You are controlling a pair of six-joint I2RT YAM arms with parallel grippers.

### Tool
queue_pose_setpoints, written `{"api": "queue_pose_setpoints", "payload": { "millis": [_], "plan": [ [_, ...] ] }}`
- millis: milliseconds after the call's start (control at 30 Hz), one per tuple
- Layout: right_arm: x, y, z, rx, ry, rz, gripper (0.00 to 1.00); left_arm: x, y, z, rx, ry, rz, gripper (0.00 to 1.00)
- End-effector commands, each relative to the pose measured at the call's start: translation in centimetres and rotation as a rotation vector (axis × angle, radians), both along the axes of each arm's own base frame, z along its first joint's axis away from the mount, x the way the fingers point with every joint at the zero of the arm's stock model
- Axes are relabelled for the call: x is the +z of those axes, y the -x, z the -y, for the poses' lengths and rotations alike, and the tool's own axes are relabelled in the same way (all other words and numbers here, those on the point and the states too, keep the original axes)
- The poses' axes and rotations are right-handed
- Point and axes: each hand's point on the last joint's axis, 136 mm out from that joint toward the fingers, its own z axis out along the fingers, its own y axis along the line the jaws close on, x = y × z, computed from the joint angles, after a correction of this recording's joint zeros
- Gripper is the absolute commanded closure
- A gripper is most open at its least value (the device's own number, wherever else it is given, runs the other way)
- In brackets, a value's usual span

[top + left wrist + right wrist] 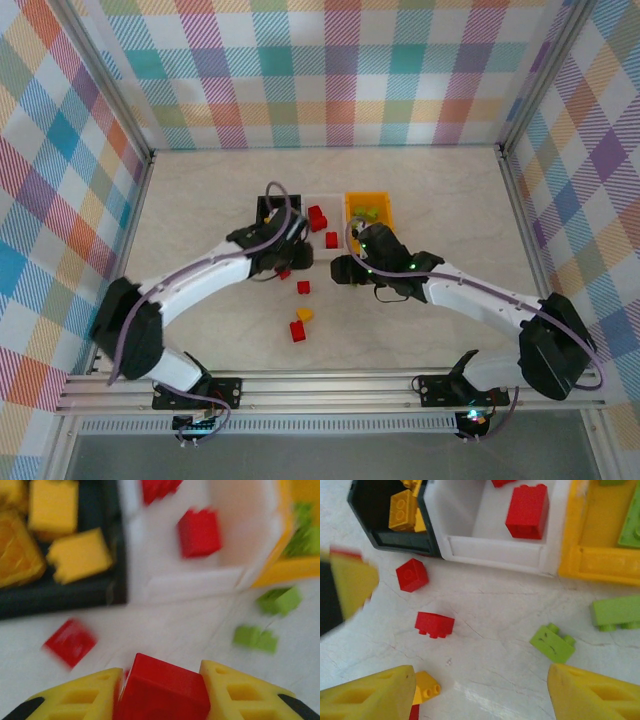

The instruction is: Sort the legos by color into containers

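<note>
Carrying risk first at the left: could lose the red lego (162, 695) on the way to the white bin (190, 582), pinched by the left gripper (161, 672) at the very tips, in a wrist view smeared with blur. Could also clip the black bin (65, 600), hard against the white one and loaded with yellow-orange legos (75, 555), or let go over the wrong wall. Toward the middle, could bump the right gripper (480, 695), hanging close by over the same patch of bench (495, 615), with a blurred yellow finger (347, 582) showing at the left edge of the right wrist view. At the right, could scatter the loose green legos (552, 642) lying near the front of the orange bin (580, 562) through a careless descent.

Then the fingers, left first. Clamped on the red lego, in contact on both sides; lifted off the bench. On the right, spread wide apart and holding nothing, with a small yellow lego (426, 686) just beside one finger and a loose red lego (435, 624) ahead, nearer the bins. Elsewhere: binned red legos (527, 511) in the white bin, binned green legos (632, 527) in the orange bin, and stray pieces (297, 331) on the bench nearer the arm bases.
</note>
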Motion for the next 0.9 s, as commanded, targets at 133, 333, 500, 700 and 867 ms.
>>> {"api": "queue_pose_setpoints", "payload": {
  "millis": [133, 333, 500, 700, 867],
  "plan": [
    [0.0, 0.8, 1.7, -0.045, -0.013, 0.003, 0.29, -0.8, -7.2, 3.2, -0.016, -0.068, 0.004, 0.69],
    [-0.5, 1.4, 2.3, -0.054, -0.012, -0.007, 0.29, -2.0, -9.6, 4.3, -0.009, -0.113, -0.004, 0.54],
    [-0.3, 1.4, 2.5, -0.052, -0.008, 0.001, 0.26, -1.3, -9.2, 5.2, -0.023, -0.08, 0.005, 0.31],
    [-0.1, 1.2, 2.5, -0.051, 0.0, 0.007, 0.26, 2.6, -6.4, 5.4, -0.051, -0.006, 0.06, 0.24],
    [-0.2, 1.1, 2.6, -0.06, -0.006, 0.01, 0.25, 1.5, -1.6, 2.6, -0.045, 0.026, 0.026, 0.19]
  ]
}}
